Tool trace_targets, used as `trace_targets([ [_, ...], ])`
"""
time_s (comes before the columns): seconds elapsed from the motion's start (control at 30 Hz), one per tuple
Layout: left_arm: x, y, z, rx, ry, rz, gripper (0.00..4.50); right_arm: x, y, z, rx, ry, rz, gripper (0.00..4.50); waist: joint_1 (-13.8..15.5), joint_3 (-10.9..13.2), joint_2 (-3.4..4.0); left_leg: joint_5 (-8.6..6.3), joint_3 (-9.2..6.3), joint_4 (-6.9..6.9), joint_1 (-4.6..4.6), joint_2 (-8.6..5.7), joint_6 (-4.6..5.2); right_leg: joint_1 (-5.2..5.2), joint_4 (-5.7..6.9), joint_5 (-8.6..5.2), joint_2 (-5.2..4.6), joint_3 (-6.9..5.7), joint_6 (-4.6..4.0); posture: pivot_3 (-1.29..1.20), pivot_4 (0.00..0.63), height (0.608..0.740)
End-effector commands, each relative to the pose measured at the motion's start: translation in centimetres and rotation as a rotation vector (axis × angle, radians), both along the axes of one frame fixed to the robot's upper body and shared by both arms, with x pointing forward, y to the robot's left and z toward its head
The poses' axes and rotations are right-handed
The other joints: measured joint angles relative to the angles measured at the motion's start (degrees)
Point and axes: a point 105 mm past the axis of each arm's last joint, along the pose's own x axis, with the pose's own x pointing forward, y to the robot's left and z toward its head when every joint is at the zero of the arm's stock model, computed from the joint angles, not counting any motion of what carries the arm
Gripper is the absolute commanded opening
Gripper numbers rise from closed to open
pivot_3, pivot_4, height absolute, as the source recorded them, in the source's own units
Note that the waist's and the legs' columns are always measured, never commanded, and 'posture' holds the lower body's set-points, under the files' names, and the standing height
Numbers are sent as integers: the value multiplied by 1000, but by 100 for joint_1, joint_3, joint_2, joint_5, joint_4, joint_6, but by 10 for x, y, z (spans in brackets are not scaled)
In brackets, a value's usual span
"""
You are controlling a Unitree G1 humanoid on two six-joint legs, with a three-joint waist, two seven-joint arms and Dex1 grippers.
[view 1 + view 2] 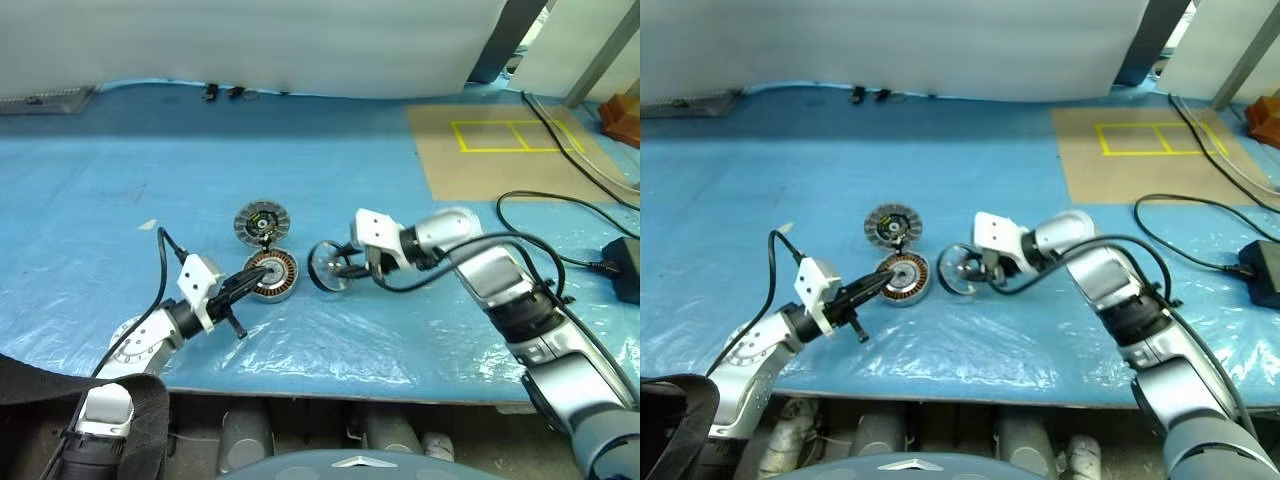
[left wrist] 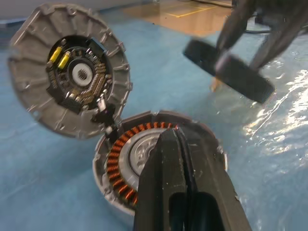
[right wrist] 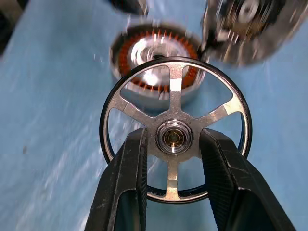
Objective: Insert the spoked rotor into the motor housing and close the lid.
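So, your right gripper (image 3: 172, 144) was pinching the spoked rotor (image 3: 174, 129) across its hub: one black finger pressed on each side of the shiny centre boss. The rotor was a thin black rim with flat bright-metal spokes running out to it and a small brass-toned bearing in the middle. In the head views it hung tilted, on edge, just beside the motor housing (image 1: 273, 275), at its 3 o'clock, clear of it.

The housing was a short round silver-walled cup on the blue plastic sheet (image 1: 100, 200), with an orange-copper ring of windings around a pale metal centre. Your left gripper (image 1: 249, 280) had its fingers pressed together, with nothing between them; its tips were over the housing's centre, coming in from 8 o'clock. Contact with the housing couldn't be judged.

The lid (image 1: 261, 222) stood tilted up at the housing's 12 o'clock, edges nearly touching. It was a dull grey cast disc with radial ribs round the rim, a dark centre, two small yellow cylindrical parts and a splined silver bore. I couldn't read any lettering on it.

The sheet was glossy and wrinkled. At 2 o'clock a brown cardboard panel (image 1: 440, 165) carried yellow tape rectangles (image 1: 515, 135). Black cables (image 1: 560, 215) ran at 3 o'clock.
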Motion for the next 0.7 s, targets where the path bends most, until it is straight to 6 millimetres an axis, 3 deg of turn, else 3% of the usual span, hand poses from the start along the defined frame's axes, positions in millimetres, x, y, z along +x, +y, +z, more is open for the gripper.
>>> trace_targets([
  [0.03, -4, 12, 11, 6, -65, 53, 0, 1, 20, 16, 23, -1, 67, 1273, 42, 0, -1, 0, 1, -5, -3, 0, 0, 0, -7, 0, 0, 0, 0, 0, 150, 740],
  [0.37, -8, 25, 0, 3, -71, 132, 0, -2, 53, 6, -40, 62, 163, 1273, 77, 1, -2, -1, 11, -7, -16, 3, -1, -3, -21, 0, 0, -3, 0, 0, 150, 740],
  [0.7, -7, 17, -10, -19, -64, 127, 0, 4, 63, 0, -50, 62, 131, 1273, 65, 1, -2, -2, 11, -6, -16, 12, -3, -6, -19, 0, 10, -3, 0, 0, 150, 740],
])
